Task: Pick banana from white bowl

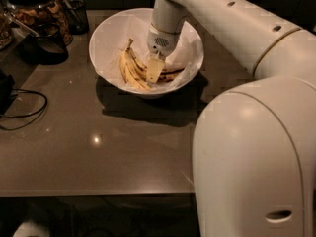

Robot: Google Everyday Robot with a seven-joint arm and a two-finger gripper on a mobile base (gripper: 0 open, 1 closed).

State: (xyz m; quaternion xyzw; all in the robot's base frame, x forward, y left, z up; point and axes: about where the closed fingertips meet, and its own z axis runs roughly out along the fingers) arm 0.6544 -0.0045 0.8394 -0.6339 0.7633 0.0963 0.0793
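The white bowl (111, 31) stands at the back of the dark counter, lined with crumpled white paper. Inside it, a dark-streaked banana (173, 73) lies along the right of the bottom, partly hidden behind the gripper. Paler yellow bananas (130, 69) lie to its left, stems pointing toward the far rim. My gripper (154, 70) reaches straight down into the middle of the bowl, its tip at the bananas, between the pale ones and the dark-streaked one.
A glass jar of snacks (37, 9) and a dark container (47, 46) stand at the back left. A black cable (24, 112) loops on the left of the counter (98, 147). The robot's large white body (252, 157) fills the right foreground.
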